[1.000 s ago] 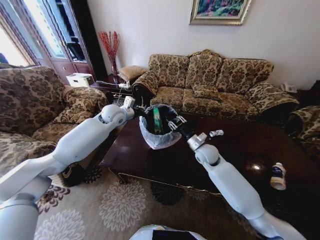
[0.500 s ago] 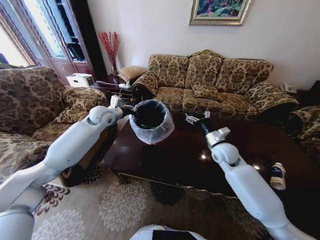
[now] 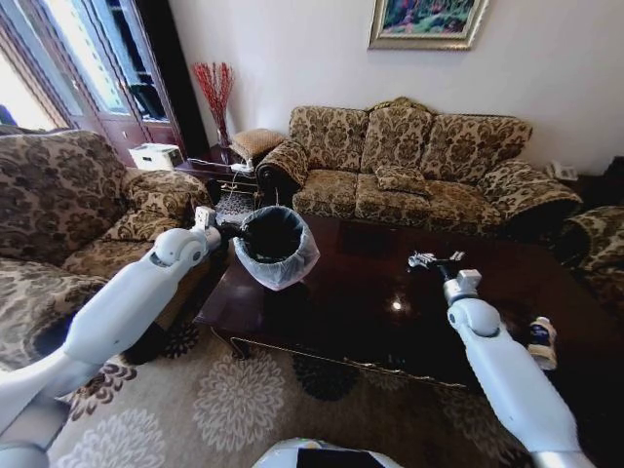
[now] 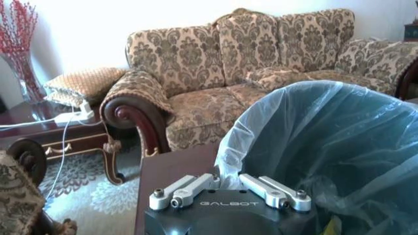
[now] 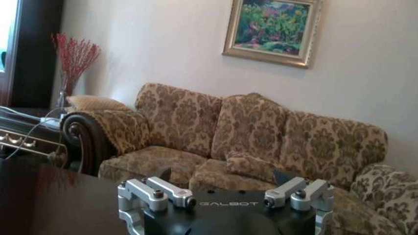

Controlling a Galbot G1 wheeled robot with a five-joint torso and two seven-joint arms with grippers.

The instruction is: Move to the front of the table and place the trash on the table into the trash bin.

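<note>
Since a second ago, right gripper [image 3: 434, 259] has pulled back from over the trash bin [image 3: 274, 244] to mid-table [image 3: 341, 292], fingers spread, empty. Left gripper [image 3: 226, 232] clamps the bin's rim at the table's left end. Contents hidden by liner. One bottle [image 3: 540, 342] lies at far right.

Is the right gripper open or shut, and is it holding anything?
Open and empty: the right gripper hangs above the table with its fingers spread and nothing between them.
</note>
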